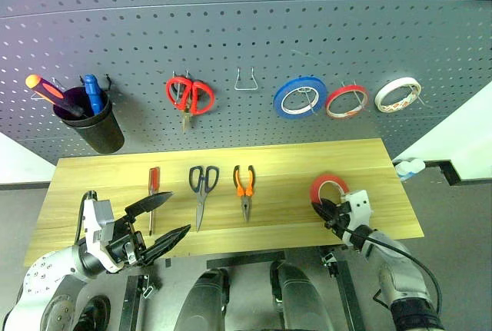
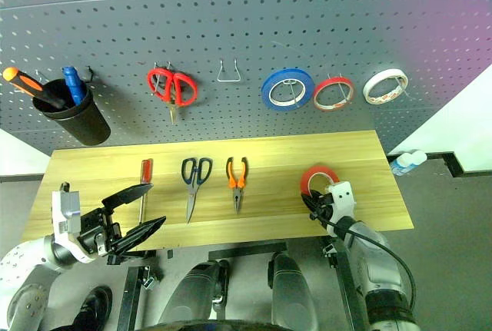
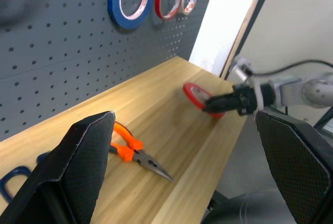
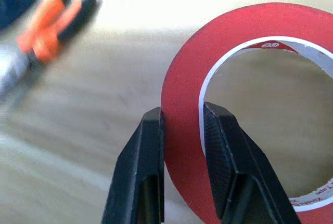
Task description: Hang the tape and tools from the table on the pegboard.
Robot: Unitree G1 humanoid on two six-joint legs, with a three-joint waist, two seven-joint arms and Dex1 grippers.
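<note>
On the surface (image 1: 100, 173) lie three tools: screwdriver (image 1: 153, 180), scissors (image 1: 203, 181), pliers (image 1: 244, 184). Right pincer (image 4: 182, 130) grips one red tape (image 4: 234, 31); left pincer (image 1: 161, 223) gapes empty.

red tape (image 1: 328, 188) – tilted on edge, right | pliers (image 1: 244, 187), scissors (image 1: 202, 187), screwdriver (image 1: 153, 193) – flat on table (image 1: 92, 170)

Head cameras overlook table (image 1: 307, 154) and pegboard (image 1: 231, 31); wrist cameras sit close, sharing the tape (image 4: 182, 78).
</note>
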